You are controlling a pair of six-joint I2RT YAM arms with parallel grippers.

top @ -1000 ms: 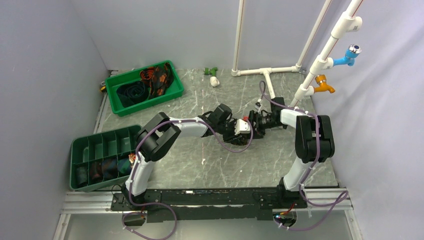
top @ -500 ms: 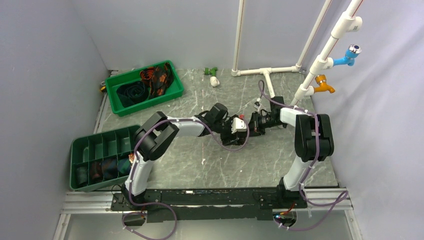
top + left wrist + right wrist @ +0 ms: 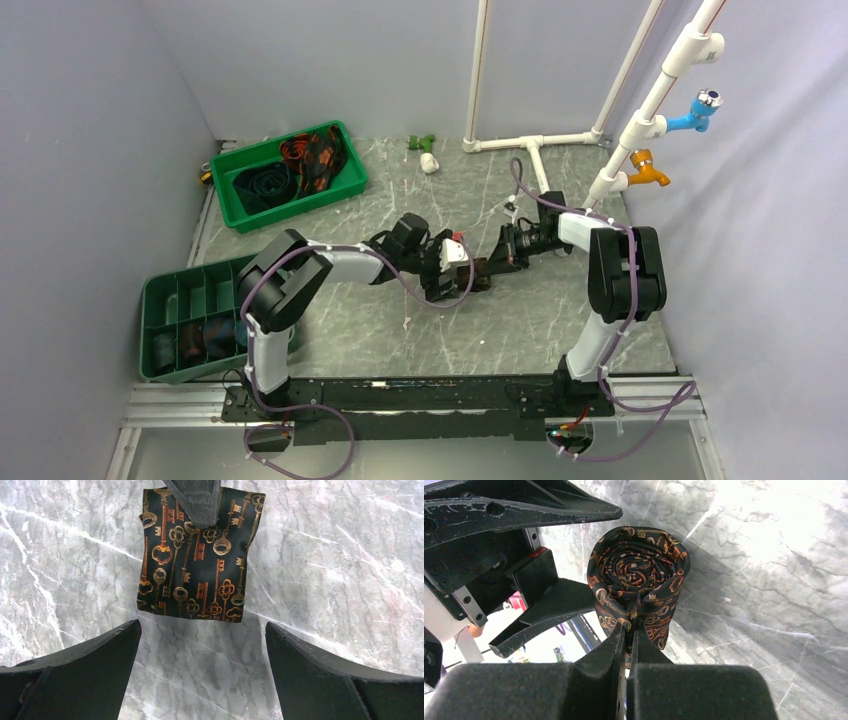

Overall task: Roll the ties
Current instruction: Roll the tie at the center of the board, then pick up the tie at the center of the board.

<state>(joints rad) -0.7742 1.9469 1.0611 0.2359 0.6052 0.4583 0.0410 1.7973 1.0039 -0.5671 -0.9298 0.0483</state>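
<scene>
A tie, black with an orange key print, is wound into a tight roll just above the marble table. My right gripper is shut on the roll's loose outer edge. From the left wrist the same rolled tie shows side-on, with the right fingers coming down onto it from the top. My left gripper is open, its jaws wide apart and short of the roll, touching nothing. From above, the left gripper and right gripper face each other mid-table with the tie between them.
A green tray at the back left holds loose ties. A green divided tray at the left edge has rolled ties in its front row. White pipes with blue and orange taps stand back right.
My left gripper has opened wide and drawn back to the left, off the rolled tie. My right gripper has shut on the roll and moved slightly left.
</scene>
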